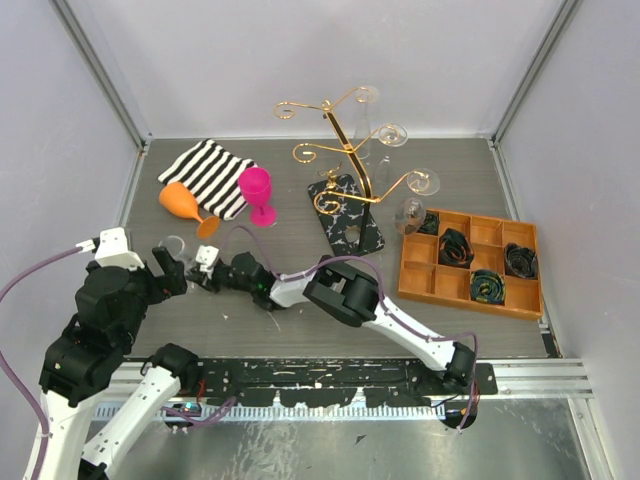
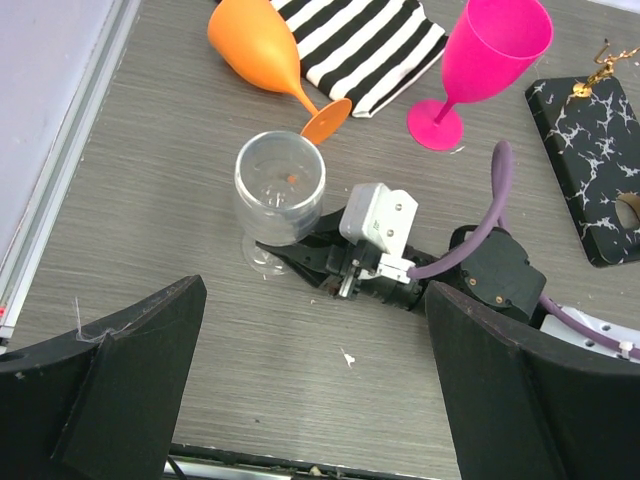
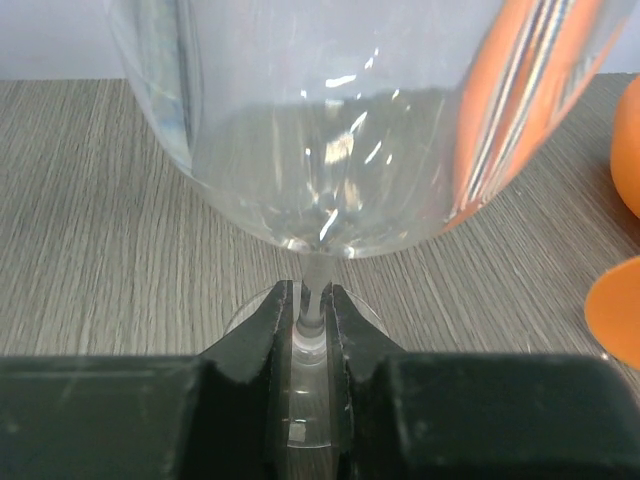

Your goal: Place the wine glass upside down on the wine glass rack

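Clear wine glass point(image 2: 280, 180), one, smooth and transparent, is stood upright on grey wood-grain table point(image 1: 470, 175), at its near left and well apart from the rack point(image 1: 350, 150). Right gripper point(image 3: 310, 300) is closed on the thin stem just above the foot, one black finger on each side. Left gripper point(image 2: 315, 295) is held wide above the glass, nothing between its jaws. The rack is formed of gold wire with spiral-ended arms on a flat black white-marbled base; clear glasses are seen among its arms, but their number cannot be counted. Also noted: one orange glass point(image 1: 180, 202) lying on its side, one pink glass point(image 1: 257, 190) upright, one black-and-white striped cloth point(image 1: 210, 172), and one orange compartment tray point(image 1: 415, 280).
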`<state>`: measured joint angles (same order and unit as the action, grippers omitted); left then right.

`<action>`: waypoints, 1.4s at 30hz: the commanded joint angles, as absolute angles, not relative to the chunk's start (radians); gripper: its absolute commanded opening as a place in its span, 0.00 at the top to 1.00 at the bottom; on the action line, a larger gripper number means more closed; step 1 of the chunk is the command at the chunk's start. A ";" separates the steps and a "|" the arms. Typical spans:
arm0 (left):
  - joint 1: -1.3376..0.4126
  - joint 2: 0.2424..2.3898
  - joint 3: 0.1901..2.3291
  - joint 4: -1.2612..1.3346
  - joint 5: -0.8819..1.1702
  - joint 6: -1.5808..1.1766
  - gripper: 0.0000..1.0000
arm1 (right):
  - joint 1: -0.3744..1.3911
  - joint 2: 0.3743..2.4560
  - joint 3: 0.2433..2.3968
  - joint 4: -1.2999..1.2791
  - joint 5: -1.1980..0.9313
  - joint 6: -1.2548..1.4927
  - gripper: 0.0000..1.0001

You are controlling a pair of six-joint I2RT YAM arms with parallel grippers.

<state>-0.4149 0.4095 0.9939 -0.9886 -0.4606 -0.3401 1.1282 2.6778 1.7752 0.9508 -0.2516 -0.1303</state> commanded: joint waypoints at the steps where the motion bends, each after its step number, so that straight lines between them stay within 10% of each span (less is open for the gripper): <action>1: -0.408 0.414 0.984 -0.961 -0.455 -0.326 0.02 | 1.122 2.561 1.684 1.006 -0.224 -0.173 0.99; 42: -0.401 0.459 1.125 -0.980 -0.266 -0.440 0.02 | 1.196 1.877 0.545 1.626 0.090 -0.175 0.99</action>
<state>-0.4065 0.4374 1.1389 -1.0000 -0.3695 -0.3916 1.1774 1.9987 0.5694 1.4734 0.0525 -0.1452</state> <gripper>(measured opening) 0.982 0.204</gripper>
